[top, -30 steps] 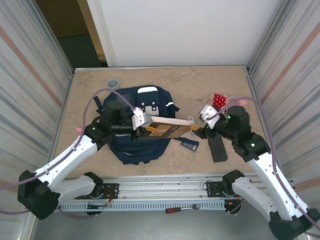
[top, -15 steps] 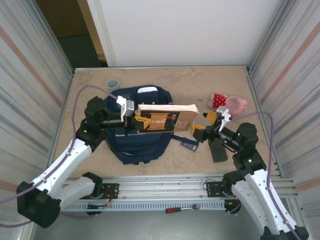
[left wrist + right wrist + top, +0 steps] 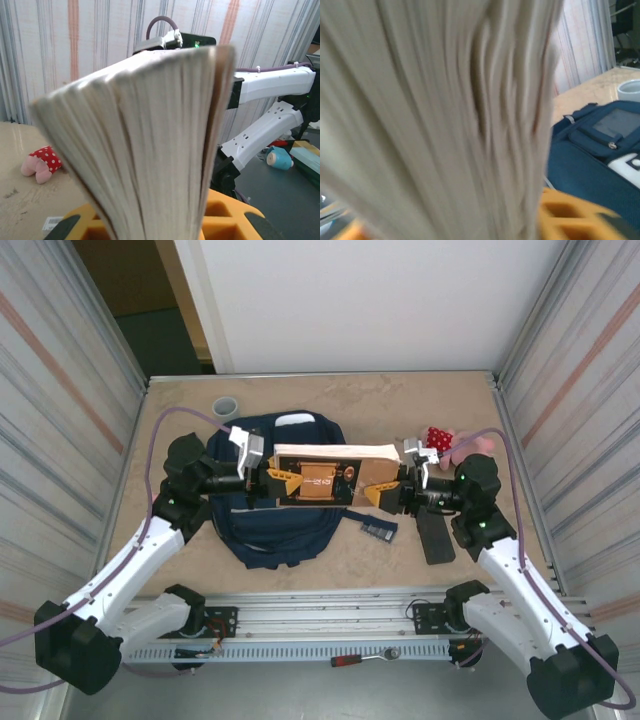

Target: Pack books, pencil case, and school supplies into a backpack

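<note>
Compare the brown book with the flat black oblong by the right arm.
The book is thick, brown with pale page edges; the black oblong looks flat and plain black. The book is held up, partly over the backpack; the oblong lies on the table. Both are rectangular.

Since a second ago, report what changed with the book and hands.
The right hand backed off, opened, then returned and closed on the right end of the book. The book was lifted higher. The left hand kept its grip on the left end; backpack and plush toy stayed put.
</note>
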